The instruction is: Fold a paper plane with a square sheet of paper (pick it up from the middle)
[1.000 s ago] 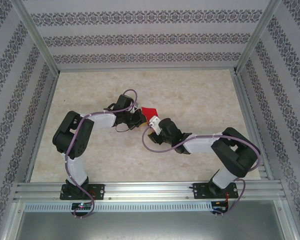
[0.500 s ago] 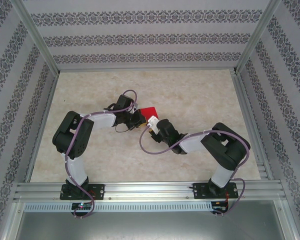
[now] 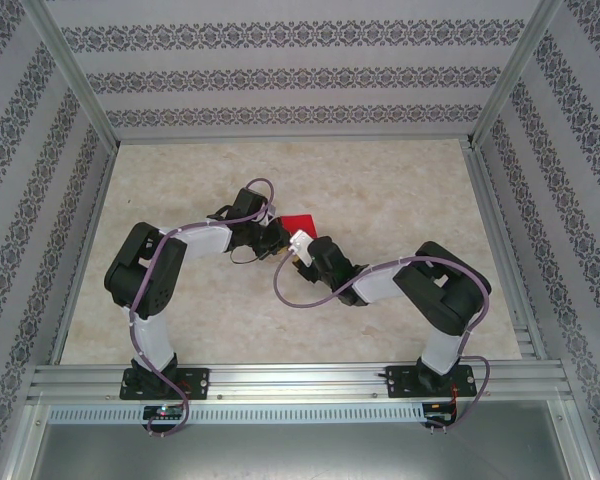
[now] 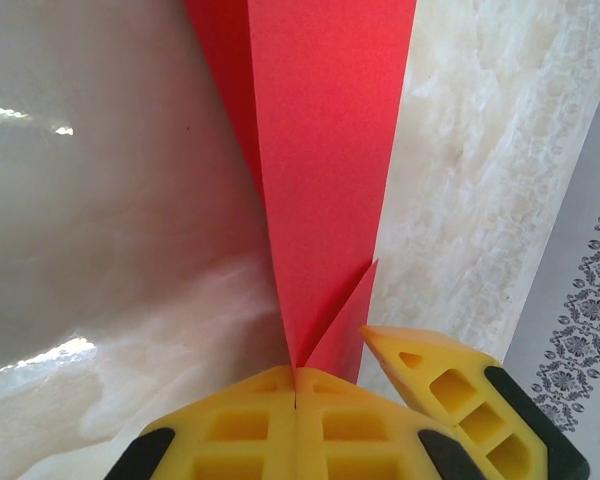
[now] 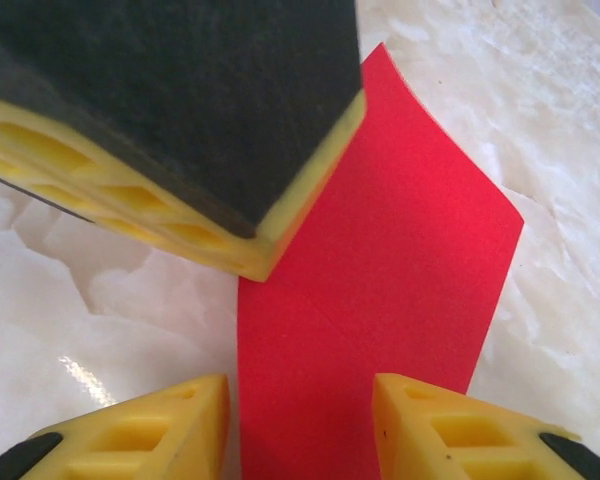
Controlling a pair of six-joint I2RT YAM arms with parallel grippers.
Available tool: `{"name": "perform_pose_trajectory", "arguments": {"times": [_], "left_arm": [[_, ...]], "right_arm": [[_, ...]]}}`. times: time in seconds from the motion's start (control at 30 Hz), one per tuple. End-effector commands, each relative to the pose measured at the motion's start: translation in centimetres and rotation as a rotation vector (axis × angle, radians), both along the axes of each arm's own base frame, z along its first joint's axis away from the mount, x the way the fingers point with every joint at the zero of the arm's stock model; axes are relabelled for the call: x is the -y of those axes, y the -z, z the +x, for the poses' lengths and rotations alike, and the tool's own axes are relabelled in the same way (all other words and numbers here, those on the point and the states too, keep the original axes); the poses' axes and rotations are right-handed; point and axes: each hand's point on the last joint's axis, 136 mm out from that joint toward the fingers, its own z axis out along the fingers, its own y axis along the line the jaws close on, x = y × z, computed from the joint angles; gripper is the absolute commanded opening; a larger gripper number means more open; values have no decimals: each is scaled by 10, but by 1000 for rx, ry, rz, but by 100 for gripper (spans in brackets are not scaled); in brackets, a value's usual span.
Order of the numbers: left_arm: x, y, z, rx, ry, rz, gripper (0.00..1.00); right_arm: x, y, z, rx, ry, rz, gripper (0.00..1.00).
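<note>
Red plain creased paper (image 4: pixel 325 150) tight in the left hand (image 4: pixel 296 382).

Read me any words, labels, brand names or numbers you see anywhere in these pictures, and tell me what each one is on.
No readable text.
The red paper is plain; the wallpaper carries ornament only, no letters; the small boards at the arm bases are too small to read.
</note>
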Motion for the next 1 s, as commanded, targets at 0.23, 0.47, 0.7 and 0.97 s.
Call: {"name": "perform_pose_trajectory", "arguments": {"times": [0.23,0.47,0.7,0.97], "left_arm": [[6,-24,3,42,6,-14,9],[-18,-40,17,91,-44,18,43],[-49,-51,24,158,-107,57,63],[-52,-46,18,211,-105,15,68]], "right_arm": [[-8,-8,4,21,7,43,21],[-7,-13,-1,-84,22,194,9],[-7,-29,1,-266,60,483,5],[-5,-34,13,-454,153,709,1]]}}
